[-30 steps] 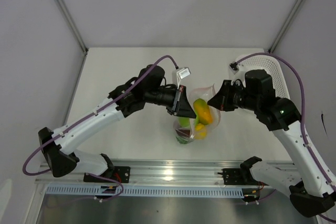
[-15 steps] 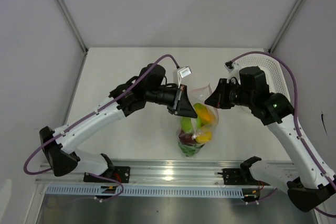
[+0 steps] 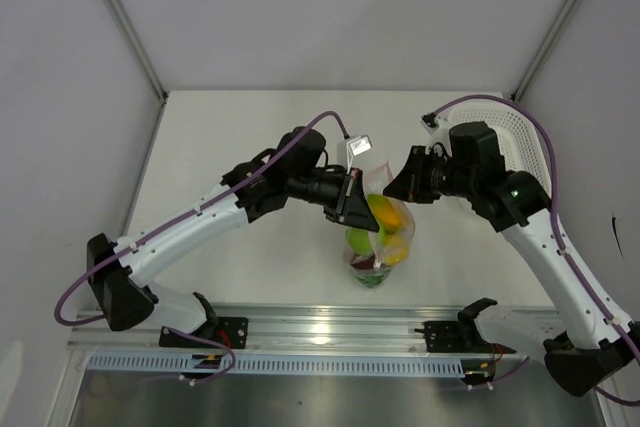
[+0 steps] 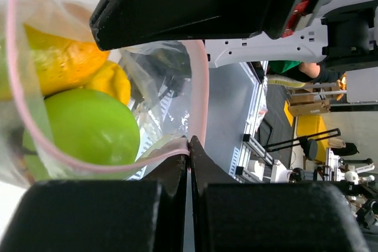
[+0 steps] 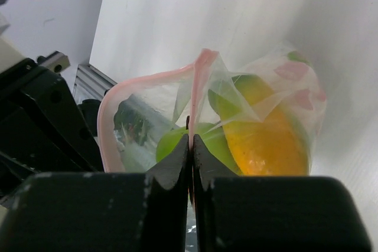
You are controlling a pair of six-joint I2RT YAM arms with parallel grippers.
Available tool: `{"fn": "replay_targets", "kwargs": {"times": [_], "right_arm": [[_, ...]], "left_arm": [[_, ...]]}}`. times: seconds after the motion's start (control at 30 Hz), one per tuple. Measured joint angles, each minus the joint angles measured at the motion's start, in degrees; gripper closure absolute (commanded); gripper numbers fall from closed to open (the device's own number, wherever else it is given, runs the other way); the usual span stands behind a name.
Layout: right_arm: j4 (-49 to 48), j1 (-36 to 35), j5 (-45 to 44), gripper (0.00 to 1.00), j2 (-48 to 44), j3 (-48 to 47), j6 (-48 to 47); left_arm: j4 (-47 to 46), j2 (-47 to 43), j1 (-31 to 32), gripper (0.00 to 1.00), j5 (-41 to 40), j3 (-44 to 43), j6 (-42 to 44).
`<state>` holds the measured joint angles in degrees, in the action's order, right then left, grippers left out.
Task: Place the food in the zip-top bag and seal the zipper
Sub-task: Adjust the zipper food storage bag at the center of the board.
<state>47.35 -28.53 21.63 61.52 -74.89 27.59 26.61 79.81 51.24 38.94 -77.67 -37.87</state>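
Note:
The zip-top bag point(image 3: 380, 247) hangs upright between both arms, clear with pinkish dots. The food is inside it: a green apple point(image 4: 91, 128), an orange fruit point(image 5: 266, 140) and a yellow piece point(image 4: 115, 81), with more fruit lower down point(image 3: 372, 272). My left gripper point(image 3: 356, 211) is shut on the pink zipper point(image 4: 177, 151) at one end of the mouth. My right gripper point(image 3: 396, 187) is shut on the zipper point(image 5: 198, 81) at the other end. Between the two grips the mouth gapes in a loop point(image 5: 109, 116).
A white mesh basket point(image 3: 520, 142) sits at the back right, behind the right arm. The white table point(image 3: 230, 137) ends at a metal rail point(image 3: 330, 327) near the arm bases. Grey walls close the left, back and right sides.
Both grippers kept hold of the zipper and drew a little closer together. The right gripper moved slightly left, and the bag hangs narrower and straighter.

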Motion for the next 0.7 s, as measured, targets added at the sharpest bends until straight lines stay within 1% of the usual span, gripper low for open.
{"fn": "replay_targets", "kwargs": {"times": [0.13,0.3,0.4,0.43,0.5,0.53,0.57,0.6,0.7], "right_arm": [[-1.27,-0.04,1.64,0.98,1.57,0.0,0.22],[-2.4,-1.05,3.37,0.98,4.52,-0.37,0.2],[-2.84,-1.51,3.96,0.74,6.14,-0.81,0.13],[-2.78,-1.57,3.96,0.63,6.4,-0.96,-0.26],[-2.36,-1.66,3.8,0.44,6.51,-1.42,-0.92],[-1.99,-1.68,3.69,0.26,6.51,-1.9,-1.38],[-1.6,-1.7,3.54,0.15,6.49,-2.43,-1.33],[-1.14,-1.75,3.23,0.01,6.49,-3.19,-1.88],[0.87,-1.75,1.73,0.01,5.84,-5.86,-3.76]], "left_arm": [[-1.7,0.0,0.0,0.99,-0.07,1.68,-1.22],[-3.61,-0.63,0.02,0.99,-1.07,3.3,-2.78],[-5.44,-2.25,0.02,0.99,-2.29,5.62,-4.04],[-6.01,-2.89,0.04,0.99,-2.8,6.49,-4.61],[-7.61,-4.2,0.04,0.99,-3.65,8.31,-5.9],[-8.24,-4.7,0.07,1.0,-4.04,9.03,-6.58],[-8.85,-5.09,0.07,0.99,-4.33,9.57,-7.3],[-9.51,-5.4,0.07,0.99,-4.66,10.12,-7.87],[-10.32,-6.01,0.07,0.99,-5.99,10.84,-9.27]]}}
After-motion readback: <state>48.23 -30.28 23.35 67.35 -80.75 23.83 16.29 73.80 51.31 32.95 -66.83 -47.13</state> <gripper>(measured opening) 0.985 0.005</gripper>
